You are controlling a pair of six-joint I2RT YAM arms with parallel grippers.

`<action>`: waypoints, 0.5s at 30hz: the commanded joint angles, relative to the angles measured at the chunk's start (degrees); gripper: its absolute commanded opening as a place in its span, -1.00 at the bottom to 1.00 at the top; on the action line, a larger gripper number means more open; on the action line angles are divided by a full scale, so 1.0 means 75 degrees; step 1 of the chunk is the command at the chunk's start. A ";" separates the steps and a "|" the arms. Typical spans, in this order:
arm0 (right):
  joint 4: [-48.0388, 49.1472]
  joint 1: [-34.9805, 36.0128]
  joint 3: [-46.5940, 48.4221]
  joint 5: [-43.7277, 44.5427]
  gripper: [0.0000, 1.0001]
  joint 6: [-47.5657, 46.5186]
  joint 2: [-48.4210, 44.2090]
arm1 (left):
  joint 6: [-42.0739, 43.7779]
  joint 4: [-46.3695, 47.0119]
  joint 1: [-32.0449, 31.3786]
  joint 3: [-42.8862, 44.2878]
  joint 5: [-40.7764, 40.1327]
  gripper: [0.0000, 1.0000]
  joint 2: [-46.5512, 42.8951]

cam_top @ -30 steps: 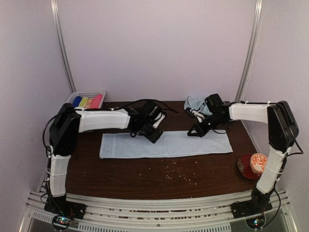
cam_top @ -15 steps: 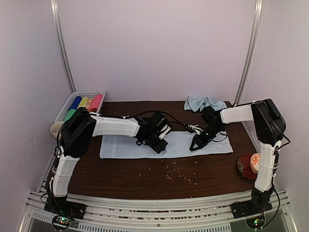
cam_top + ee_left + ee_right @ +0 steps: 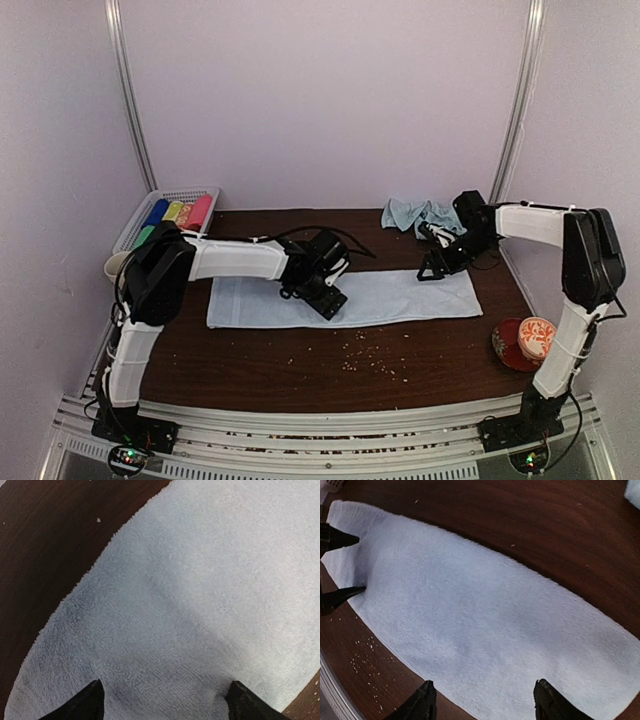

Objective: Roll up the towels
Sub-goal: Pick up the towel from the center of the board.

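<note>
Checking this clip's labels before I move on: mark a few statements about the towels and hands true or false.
1. The flat towel lies spread on the table. True.
2. The second towel is rolled. False: it lies crumpled at the back right.
3. The left hand is open above the flat towel. True.
4. The right hand grips the flat towel. False: it is open and holds nothing.
5. The basket holds coloured rolls. True.
</note>
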 commanded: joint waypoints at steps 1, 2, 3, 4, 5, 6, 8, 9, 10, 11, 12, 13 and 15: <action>0.0213 -0.0891 -0.0509 0.0608 0.35 0.0566 -0.0396 | -0.0077 -0.0347 0.0000 0.0202 -0.0133 0.89 -0.0694; 0.0277 -0.1127 -0.0590 0.0684 0.35 0.0655 -0.0425 | -0.0074 -0.0348 -0.0001 0.0118 -0.0153 0.93 -0.0888; 0.0343 -0.1347 -0.0658 0.0706 0.35 0.0735 -0.0444 | -0.0087 -0.0358 0.0000 0.0043 -0.0182 0.95 -0.1043; 0.0396 -0.1576 -0.0721 0.0714 0.36 0.0810 -0.0456 | -0.0090 -0.0382 -0.0005 -0.0063 -0.0236 0.96 -0.1219; 0.0418 -0.1778 -0.0775 0.0759 0.36 0.0865 -0.0428 | -0.0077 -0.0384 0.0000 -0.0192 -0.0286 0.96 -0.1411; 0.0452 -0.1947 -0.0846 0.0820 0.37 0.0911 -0.0420 | -0.0074 -0.0384 0.0000 -0.0333 -0.0354 0.96 -0.1605; 0.0571 -0.2222 -0.1016 0.0981 0.37 0.0996 -0.0401 | -0.0076 -0.0384 -0.0001 -0.0686 -0.0502 0.96 -0.2030; 0.0666 -0.2377 -0.1123 0.1065 0.38 0.1050 -0.0412 | -0.0074 -0.0384 -0.0003 -0.0871 -0.0566 0.96 -0.2239; 0.0741 -0.2464 -0.1238 0.1117 0.38 0.1084 -0.0408 | -0.0090 -0.0385 -0.0001 -0.1071 -0.0625 0.96 -0.2451; 0.0773 -0.2516 -0.1312 0.1160 0.38 0.1089 -0.0372 | -0.0101 -0.0384 0.0000 -0.1245 -0.0679 0.96 -0.2652; 0.0779 -0.2552 -0.1370 0.1184 0.38 0.1100 -0.0334 | -0.0125 -0.0384 -0.0008 -0.1444 -0.0737 0.96 -0.2865; 0.0771 -0.2569 -0.1409 0.1183 0.38 0.1107 -0.0291 | -0.0148 -0.0375 -0.0001 -0.1623 -0.0765 0.96 -0.3058; 0.0762 -0.2577 -0.1493 0.1178 0.38 0.1119 -0.0220 | -0.0192 -0.0373 0.0000 -0.2009 -0.0816 0.96 -0.3413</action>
